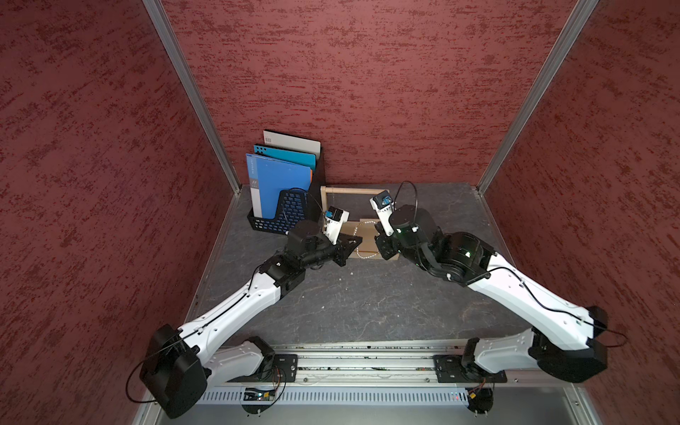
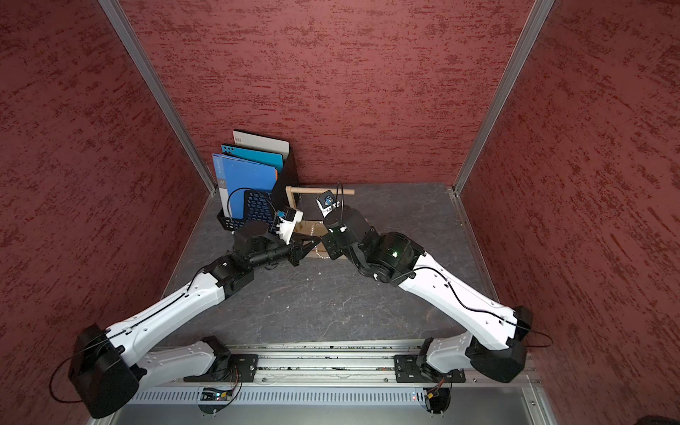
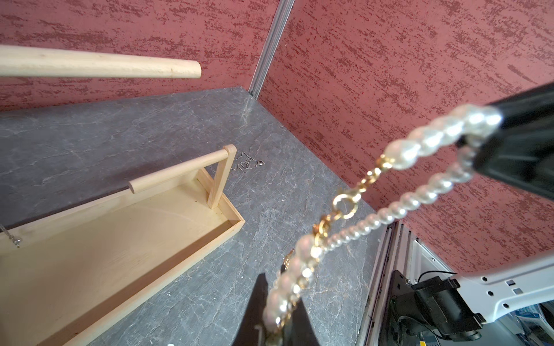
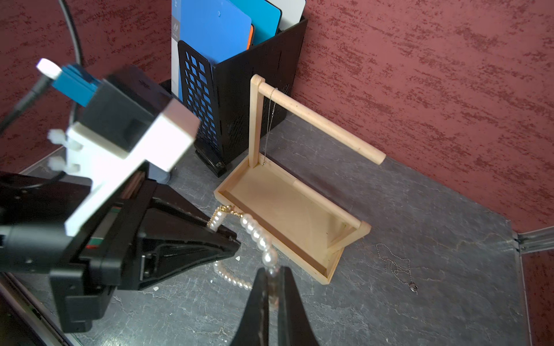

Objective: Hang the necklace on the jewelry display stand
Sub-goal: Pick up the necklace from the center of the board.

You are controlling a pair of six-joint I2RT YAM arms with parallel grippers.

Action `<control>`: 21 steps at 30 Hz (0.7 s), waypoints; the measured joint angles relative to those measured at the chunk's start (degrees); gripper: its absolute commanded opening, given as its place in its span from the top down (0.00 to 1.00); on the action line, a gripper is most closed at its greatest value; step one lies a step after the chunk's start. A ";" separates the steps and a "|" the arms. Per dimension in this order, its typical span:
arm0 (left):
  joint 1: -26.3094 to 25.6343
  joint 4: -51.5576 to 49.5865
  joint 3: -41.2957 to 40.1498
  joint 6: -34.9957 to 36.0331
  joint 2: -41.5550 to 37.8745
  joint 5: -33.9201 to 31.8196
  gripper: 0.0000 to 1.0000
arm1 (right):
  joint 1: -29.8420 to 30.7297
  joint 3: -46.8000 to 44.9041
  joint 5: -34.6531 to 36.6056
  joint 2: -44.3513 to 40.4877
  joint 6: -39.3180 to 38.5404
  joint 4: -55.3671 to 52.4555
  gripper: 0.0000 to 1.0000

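You have both grippers clamped on the pearl necklace [image 4: 257, 235]: left gripper [image 4: 232, 238] by the gold clasp links, right gripper [image 4: 271, 277] on the bigger pearls. The strand is slung between them, just short of the jewelry display stand [image 4: 284, 203] tray. A thin chain [image 4: 269, 119] hangs off its long dowel, and the file rack [image 4: 239, 99] sits to the left of the stand.

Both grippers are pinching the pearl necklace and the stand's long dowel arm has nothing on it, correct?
No. The left gripper and right gripper both pinch the pearl necklace, but the long dowel arm is not bare: a thin silver chain hangs from it near the tall post, seen in the right wrist view.
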 measured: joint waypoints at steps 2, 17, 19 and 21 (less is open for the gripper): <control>0.00 -1.42 0.70 0.35 -0.48 -0.57 1.00 | -0.02 -1.03 0.39 -0.55 0.24 0.35 0.98; 0.04 -15.41 14.86 5.25 0.46 -2.21 1.00 | -8.94 -4.63 -3.19 -1.05 1.62 4.57 0.98; 0.11 -17.55 18.03 5.95 2.03 -2.05 1.00 | -10.47 -5.01 -4.87 -1.01 1.64 5.29 0.98; 0.17 -19.80 21.40 6.56 4.07 -1.84 1.00 | -12.17 -5.07 -6.56 -1.01 1.62 6.29 0.98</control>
